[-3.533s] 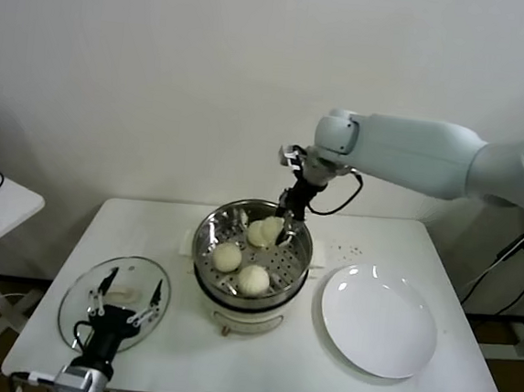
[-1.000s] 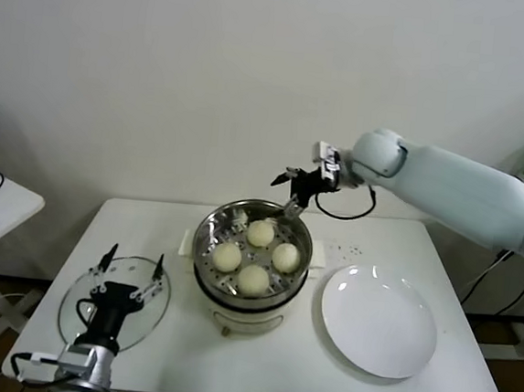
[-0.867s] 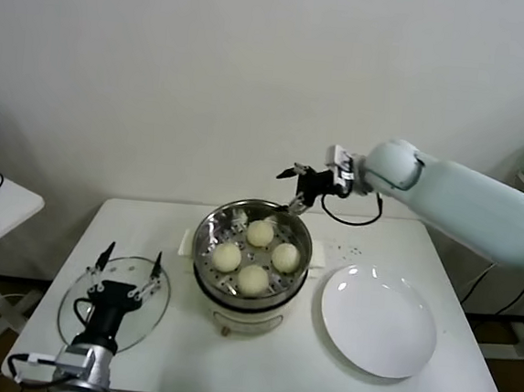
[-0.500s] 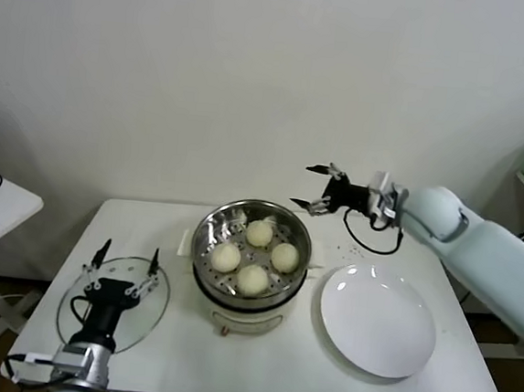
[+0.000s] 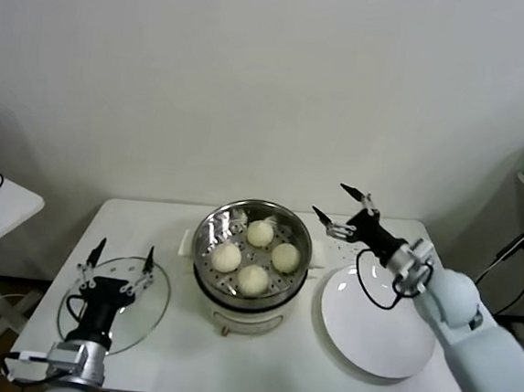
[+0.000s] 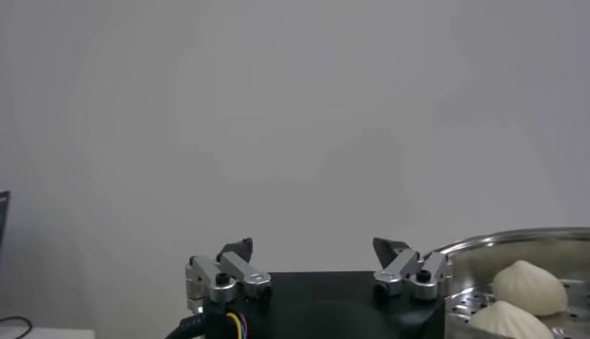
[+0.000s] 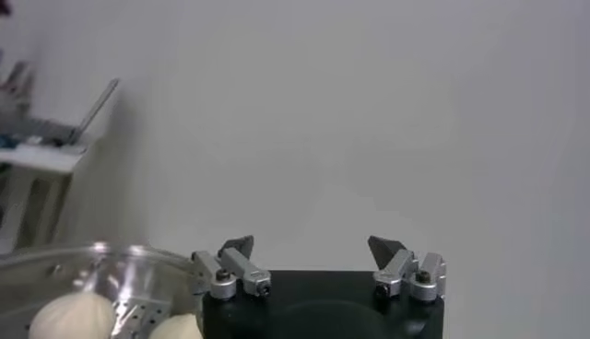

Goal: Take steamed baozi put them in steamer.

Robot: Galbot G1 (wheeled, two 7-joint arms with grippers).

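A white bench (image 5: 184, 354) stood against a pale wall. On its right lay a flat white plate (image 5: 387, 340); on its left, a round glass lid (image 5: 156, 301). A smaller side table (image 5: 0, 201) stood further left.

The white table (image 5: 185, 336) carries the steamer (image 5: 250, 291), a white plate (image 5: 376, 334) and a glass lid (image 5: 157, 297).

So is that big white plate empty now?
Empty: the round white plate is bare, and all four cream-white buns sit in the shiny steel steamer.
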